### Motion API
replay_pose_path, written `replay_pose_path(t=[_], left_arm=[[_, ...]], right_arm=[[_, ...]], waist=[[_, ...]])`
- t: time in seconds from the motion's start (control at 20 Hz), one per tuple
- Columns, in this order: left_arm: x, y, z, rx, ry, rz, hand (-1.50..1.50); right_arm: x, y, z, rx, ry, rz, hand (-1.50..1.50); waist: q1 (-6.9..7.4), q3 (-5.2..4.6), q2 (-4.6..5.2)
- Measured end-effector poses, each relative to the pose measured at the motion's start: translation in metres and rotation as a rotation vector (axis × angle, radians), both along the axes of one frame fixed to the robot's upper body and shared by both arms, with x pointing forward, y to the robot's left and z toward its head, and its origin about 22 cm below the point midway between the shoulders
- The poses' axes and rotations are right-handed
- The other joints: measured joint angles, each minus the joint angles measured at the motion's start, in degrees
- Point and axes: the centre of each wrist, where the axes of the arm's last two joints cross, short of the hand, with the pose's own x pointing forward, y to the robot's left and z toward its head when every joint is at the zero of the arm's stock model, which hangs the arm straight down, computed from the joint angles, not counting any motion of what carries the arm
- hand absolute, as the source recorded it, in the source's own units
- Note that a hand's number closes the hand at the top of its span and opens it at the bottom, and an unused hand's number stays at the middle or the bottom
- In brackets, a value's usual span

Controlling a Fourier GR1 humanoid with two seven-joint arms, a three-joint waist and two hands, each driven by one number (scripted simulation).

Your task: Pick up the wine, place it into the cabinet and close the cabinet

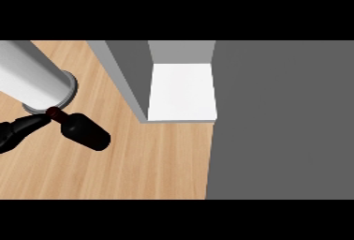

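Note:
The wine bottle (84,131) is dark, almost black, with a reddish cap on its neck (54,112). It shows at the left over the wooden counter (138,164), its neck pointing up and left. My left hand (19,130) is at the left edge, below a grey-white cylinder on the counter. Its black fingers stretch fairly straight toward the bottle's neck, and one fingertip (43,120) touches it just below the cap. No finger curls round the bottle. The cabinet (131,79) stands open at the top middle, showing a white shelf (183,91). My right hand does not show.
The cabinet's big grey door (283,122) fills the right side of the view, swung out over the counter. The cabinet's grey side wall runs between the bottle and the shelf. Bare wood lies below and to the right of the bottle.

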Motion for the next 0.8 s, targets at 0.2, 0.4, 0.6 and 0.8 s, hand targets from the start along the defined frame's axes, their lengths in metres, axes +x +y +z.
replay_pose_path(t=[0.2, 0.4, 0.6, 0.8], left_arm=[[0.001, 0.011, -0.017, -0.020, 0.023, 0.011, -1.50], [0.005, 0.020, -0.046, -0.030, 0.065, 0.010, -1.50], [0.006, 0.029, -0.069, -0.027, 0.084, 0.002, -1.50], [0.010, 0.035, -0.092, -0.028, 0.104, -0.008, -1.50]], right_arm=[[0.002, -0.001, 0.002, -0.003, 0.000, -0.009, -1.50], [0.001, 0.001, 0.003, 0.000, -0.001, -0.001, -1.50], [0.002, 0.002, 0.004, 0.001, -0.006, 0.001, -1.50], [0.002, 0.002, 0.005, -0.002, 0.000, -0.004, -1.50]], waist=[[0.06, 0.00, 0.02], [-0.14, -0.02, 0.01], [-0.05, -0.01, 0.02], [-0.25, -0.01, 0.02]])
